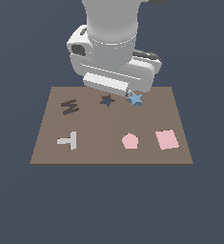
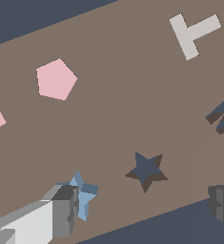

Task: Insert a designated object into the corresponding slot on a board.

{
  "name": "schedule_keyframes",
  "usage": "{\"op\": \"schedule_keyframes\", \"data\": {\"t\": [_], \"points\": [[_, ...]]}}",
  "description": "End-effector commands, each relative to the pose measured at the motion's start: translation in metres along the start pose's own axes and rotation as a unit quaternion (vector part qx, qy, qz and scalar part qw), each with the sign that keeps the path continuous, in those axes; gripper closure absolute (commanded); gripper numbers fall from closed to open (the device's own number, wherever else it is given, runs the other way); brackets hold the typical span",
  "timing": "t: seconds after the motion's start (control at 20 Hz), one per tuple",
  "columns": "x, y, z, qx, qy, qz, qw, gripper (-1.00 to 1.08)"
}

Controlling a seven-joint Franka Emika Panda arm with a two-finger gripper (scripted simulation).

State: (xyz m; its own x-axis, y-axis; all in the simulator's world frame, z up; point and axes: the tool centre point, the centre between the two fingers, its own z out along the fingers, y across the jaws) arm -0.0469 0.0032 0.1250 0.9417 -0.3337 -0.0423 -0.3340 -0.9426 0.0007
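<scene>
Here the arm hangs low over the board (image 1: 46,143); fingers (image 2: 63,209) spread wide, one partly hiding the blue star (image 2: 85,194).

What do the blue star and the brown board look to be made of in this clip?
Both are simulator renders, so this is only a guess. The blue star looks like a matte, plastic-like piece: flat light-blue colour, faceted edges, no gloss. The board is uniform matte brown, with no grain or texture; it could stand for wood or fibreboard. The star-shaped slot shows dark side walls, so the board has some thickness.
</scene>
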Motion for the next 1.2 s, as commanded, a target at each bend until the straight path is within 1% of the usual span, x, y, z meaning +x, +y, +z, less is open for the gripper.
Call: {"op": "schedule_keyframes", "data": {"t": [0.0, 0.15, 0.25, 0.5, 0.7, 1.15], "points": [[-0.006, -0.002, 0.005, 0.001, 0.001, 0.036, 0.9993, -0.92], [-0.015, -0.006, 0.013, 0.002, 0.003, 0.085, 0.9964, -0.92], [-0.020, -0.009, 0.018, 0.003, 0.004, 0.119, 0.9929, -0.92], [-0.032, -0.018, 0.031, 0.004, 0.008, 0.202, 0.9793, -0.92], [-0.041, -0.027, 0.041, 0.006, 0.010, 0.267, 0.9636, -0.92], [-0.053, -0.047, 0.060, 0.008, 0.015, 0.386, 0.9223, -0.92]]}}
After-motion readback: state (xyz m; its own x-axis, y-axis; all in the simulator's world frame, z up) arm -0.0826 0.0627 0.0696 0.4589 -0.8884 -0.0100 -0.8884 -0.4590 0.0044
